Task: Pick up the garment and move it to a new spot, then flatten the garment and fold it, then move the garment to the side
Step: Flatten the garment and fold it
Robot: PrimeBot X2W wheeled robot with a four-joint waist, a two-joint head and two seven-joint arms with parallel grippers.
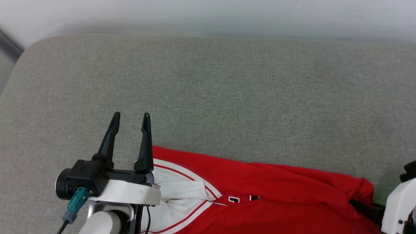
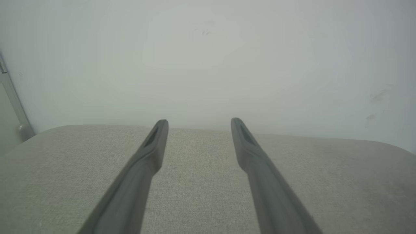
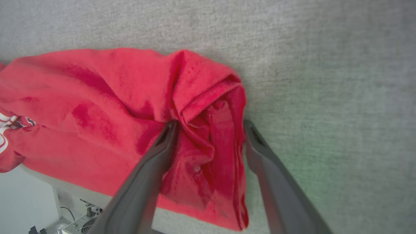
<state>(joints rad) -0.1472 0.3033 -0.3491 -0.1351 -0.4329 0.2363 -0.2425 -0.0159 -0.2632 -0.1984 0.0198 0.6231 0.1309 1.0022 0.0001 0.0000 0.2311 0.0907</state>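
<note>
The garment (image 1: 276, 191) lies at the near edge of the cushion (image 1: 227, 91), from the lower middle to the lower right of the head view. It is red and wrinkled, not flat, with long creases across it. Its left end has a white panel (image 1: 182, 190) with red-and-white trim, and a bit of black-and-white lettering (image 1: 242, 199) shows at the bottom edge of that view. In the right wrist view its right end (image 3: 201, 97) is bunched into thick folds. The right gripper (image 3: 210, 123) stands over this bunch with its fingers spread wide. One finger (image 3: 156, 156) touches the cloth, the other is at the cloth's outer edge, and the folds sit between them without being pinched. The left gripper (image 1: 131, 114) is just beside the white panel, over bare cushion. Its fingers are also wide apart, they point toward the far side, and only cushion shows between them; the left wrist view (image 2: 199, 121) shows the same. The cushion is grey-green woven cloth with rounded corners, and most of it is bare. Behind it stands a pale wall (image 2: 208, 65) with a few faint marks. At the wall's left side a grey rail (image 2: 13, 100) runs down, slanted. Below the cushion's near edge, the right wrist view shows a pale box (image 3: 26, 201) and a small grille (image 3: 92, 224).
</note>
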